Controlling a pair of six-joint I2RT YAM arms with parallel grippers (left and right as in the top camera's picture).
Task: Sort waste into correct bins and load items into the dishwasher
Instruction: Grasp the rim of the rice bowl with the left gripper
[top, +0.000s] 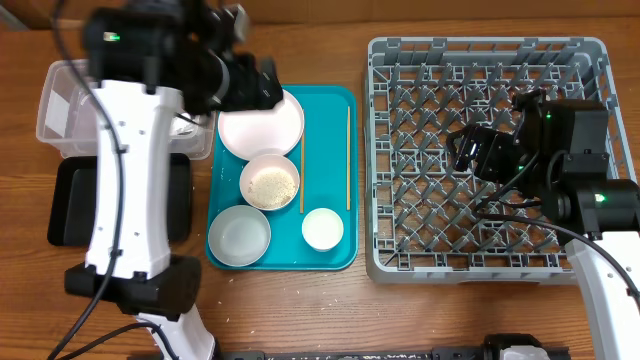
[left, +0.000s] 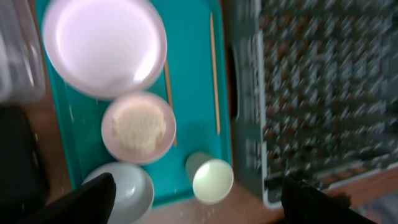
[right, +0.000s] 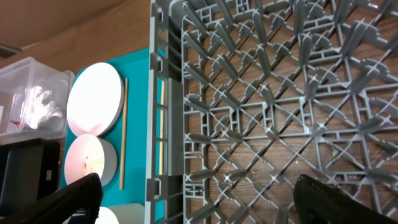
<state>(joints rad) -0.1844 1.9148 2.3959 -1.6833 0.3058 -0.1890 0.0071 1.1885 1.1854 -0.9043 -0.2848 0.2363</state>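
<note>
Plate (top: 262, 128), rice bowl (top: 270, 183), empty bowl (top: 239, 236), cup (top: 323, 229) and both chopsticks (top: 302, 175) lie on the teal tray (top: 335, 105), none of them in the dish rack (top: 385, 150). My left end effector (left: 199, 182) hangs spread wide above the tray's plate end, its fingers (left: 81, 199) cut off at the bottom corners. Its own view is blurred, so the rack beside the tray is only a grey smear. From overhead, my left arm covers the plate's upper rim and parts of the clear tub (top: 60, 110) and black tray (top: 70, 205). My right end effector (right: 198, 180) is spread too, hovering over the rack's lattice with only finger stubs showing. Its camera shows what the overhead hides: crumpled tissue (right: 40, 102) inside the tub. A red speck at that view's left edge is too cut off to name, and one chopstick shows only through gaps in the rack wall. Everything stands on the wooden bench (top: 420, 320)
</note>
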